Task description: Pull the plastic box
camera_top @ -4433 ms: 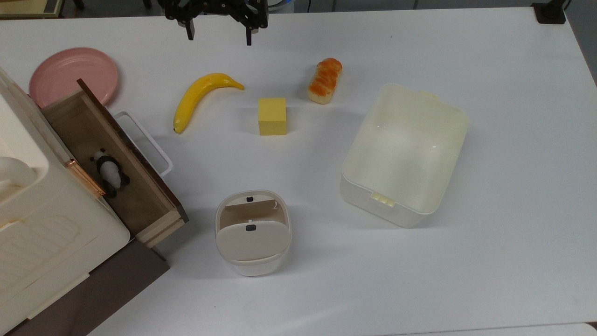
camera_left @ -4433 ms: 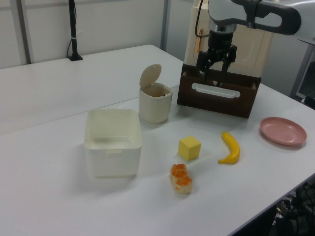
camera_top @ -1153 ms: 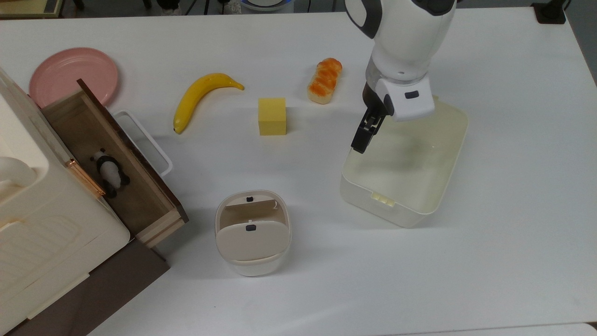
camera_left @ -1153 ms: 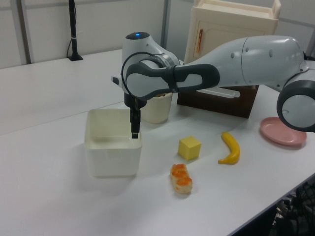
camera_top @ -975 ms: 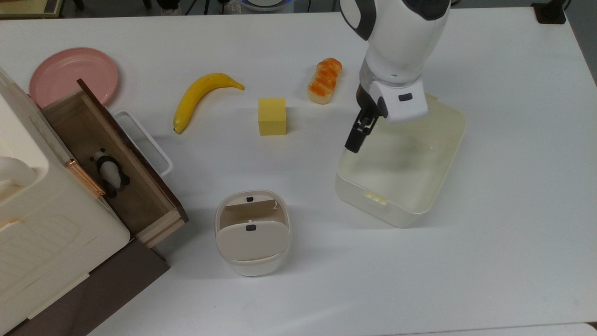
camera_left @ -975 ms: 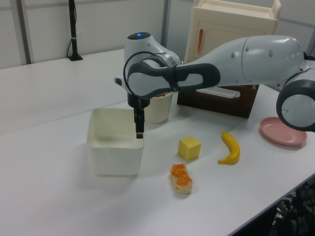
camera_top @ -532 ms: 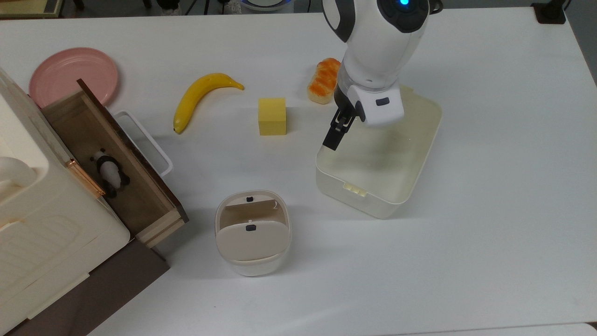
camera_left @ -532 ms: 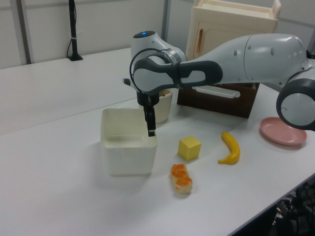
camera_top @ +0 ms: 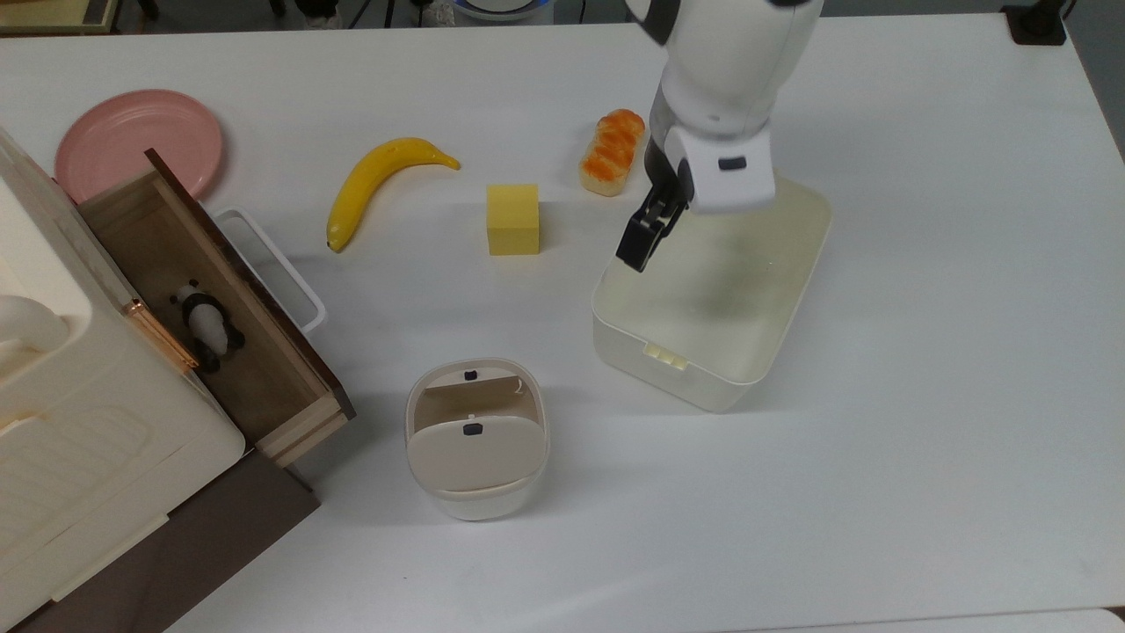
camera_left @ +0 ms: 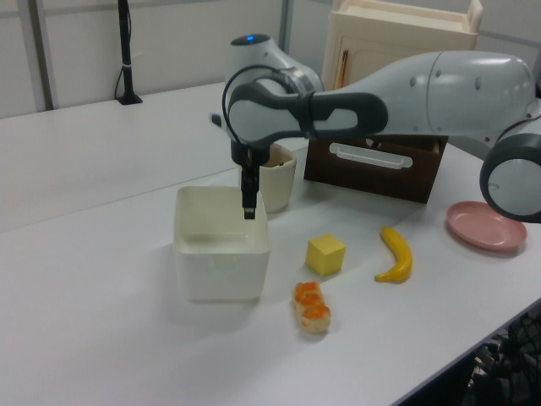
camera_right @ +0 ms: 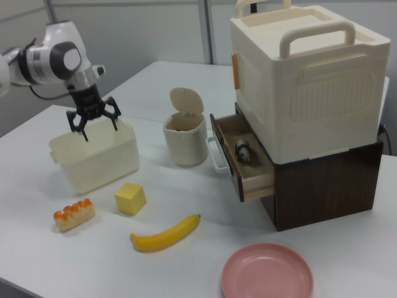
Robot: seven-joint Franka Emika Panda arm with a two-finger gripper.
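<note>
- Far to the top view's left of the plastic box (camera_top: pixel 729 316) stands the big storage case (camera_top: pixel 53 422). Its wooden drawer (camera_top: pixel 255 352) is pulled out towards the box, so the toy panda (camera_top: pixel 206 323) inside lies open to see.
- Also well to the top view's left of the box, the pink plate (camera_top: pixel 136 141) and the banana (camera_top: pixel 378 180) lie flat on the tabletop (camera_top: pixel 923 440). I judge they are outside the path of a pull.
- Nearer the box, on the same side, are the small bin (camera_top: pixel 476 440) with a flap lid and the yellow cube (camera_top: pixel 513 218). They are apart from the box, but a longer pull this way could reach them.
- Just beside the box's upper left corner in the top view lies the bread roll (camera_top: pixel 613 151), near the wall but not touching.
- Over the box's wall on the cube's side hangs the gripper (camera_right: pixel 100 131). Its fingers (camera_top: pixel 639 239) are spread apart and hold nothing, and their tips point down from above the rim. This pose would suit hooking the wall only if lowered, I think.
- Right of the middle of the tabletop in the top view sits the box itself, upright, lidless and turned a little.
</note>
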